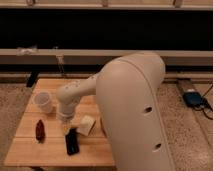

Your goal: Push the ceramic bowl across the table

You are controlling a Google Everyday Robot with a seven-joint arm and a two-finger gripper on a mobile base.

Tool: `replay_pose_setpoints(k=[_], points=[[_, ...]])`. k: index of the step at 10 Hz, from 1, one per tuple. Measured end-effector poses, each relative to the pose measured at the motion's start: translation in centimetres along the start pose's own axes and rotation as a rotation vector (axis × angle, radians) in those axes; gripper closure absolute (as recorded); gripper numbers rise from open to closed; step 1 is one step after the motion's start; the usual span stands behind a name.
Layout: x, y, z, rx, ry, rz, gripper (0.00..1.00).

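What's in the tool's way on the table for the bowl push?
No bowl shows; the arm hides the table's right side. The tool hangs mid-table, ringed by a white cup, a tan item, a black item and a dark red item.

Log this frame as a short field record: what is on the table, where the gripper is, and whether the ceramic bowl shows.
table: light wooden plank top, left of the robot
gripper: low over the table's middle, pointing down
white cup: upright, back left, beside the gripper
dark red item: lying at the left
black object: lying in front of the gripper
pale square item: just right of the gripper
ceramic bowl: not seen; the arm may hide it
blue device: on the floor, far right
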Motion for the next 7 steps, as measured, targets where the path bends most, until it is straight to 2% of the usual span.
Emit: replay_pose_setpoints(k=[4, 7], points=[[0.0, 0.1, -0.1, 0.001, 0.008, 0.006, 0.33], [2.1, -0.4, -2.4, 0.024, 0.051, 0.028, 0.33]])
